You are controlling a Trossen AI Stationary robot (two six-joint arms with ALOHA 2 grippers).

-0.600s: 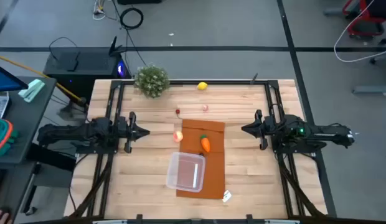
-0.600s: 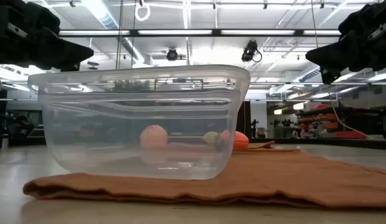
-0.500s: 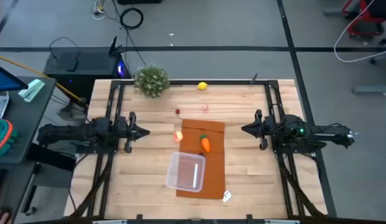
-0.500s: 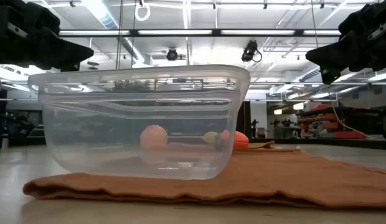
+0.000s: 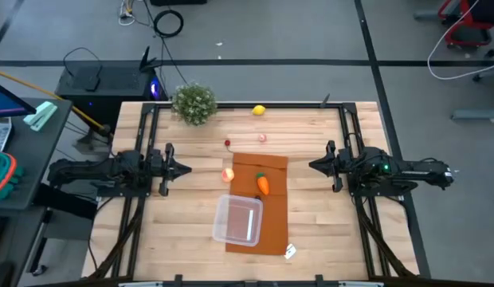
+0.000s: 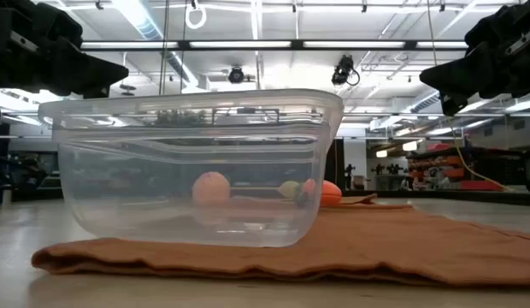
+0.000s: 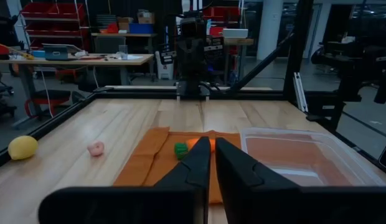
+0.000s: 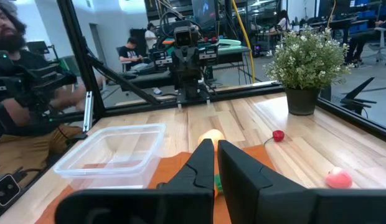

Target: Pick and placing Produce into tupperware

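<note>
The clear tupperware [image 5: 237,220] stands on the near part of a brown-orange mat [image 5: 269,183]. An orange carrot with a green top [image 5: 263,184] lies on the mat. A red-yellow peach-like fruit [image 5: 227,174] sits at the mat's left edge. A yellow lemon [image 5: 259,110] lies near the far edge, with a tiny red piece [image 5: 228,143] and a pink piece [image 5: 263,137] nearer. My left gripper [image 5: 187,168] hovers left of the mat, shut on nothing. My right gripper [image 5: 312,166] hovers right of it, also shut. The low view shows the tupperware [image 6: 197,167] close up.
A bushy green potted plant [image 5: 194,103] stands at the far left of the table. A small white scrap [image 5: 291,252] lies near the mat's near right corner. Black frame rails [image 5: 143,143] run along the table's left and right sides. People show beyond the table in the right wrist view.
</note>
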